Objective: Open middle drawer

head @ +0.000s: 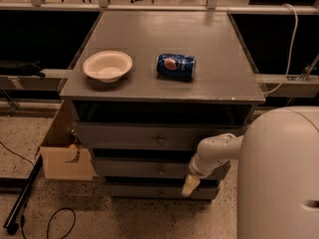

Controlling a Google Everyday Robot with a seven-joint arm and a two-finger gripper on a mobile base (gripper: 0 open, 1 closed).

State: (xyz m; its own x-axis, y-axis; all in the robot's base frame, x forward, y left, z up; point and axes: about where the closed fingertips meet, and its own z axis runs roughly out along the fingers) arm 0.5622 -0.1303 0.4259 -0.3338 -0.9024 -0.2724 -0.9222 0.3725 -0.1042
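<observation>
Middle drawer (130, 168) second in the grey stack under the worktop (219, 73), between top drawer (119, 134) and lowest drawer (144, 190); front looks closed, judged from the narrow dark gaps above and below. Long axis left to right across the view; pull direction out towards the camera. Small round knob (161, 171) at centre of the front. Gripper (190, 185) low at the right of the stack, pointing down, in front of the seam between middle and lowest drawers, so the knob lies to the gripper's left and a little higher, near but not touching. Single arm (215, 151), reaching in from the right. Gripper visible only as one pale tip; opening cannot be told, nothing seen held. Right end of the middle drawer partly hidden behind arm. Contact between gripper and drawer front not resolvable. Likely need – shift left and up to the knob before any pull.
</observation>
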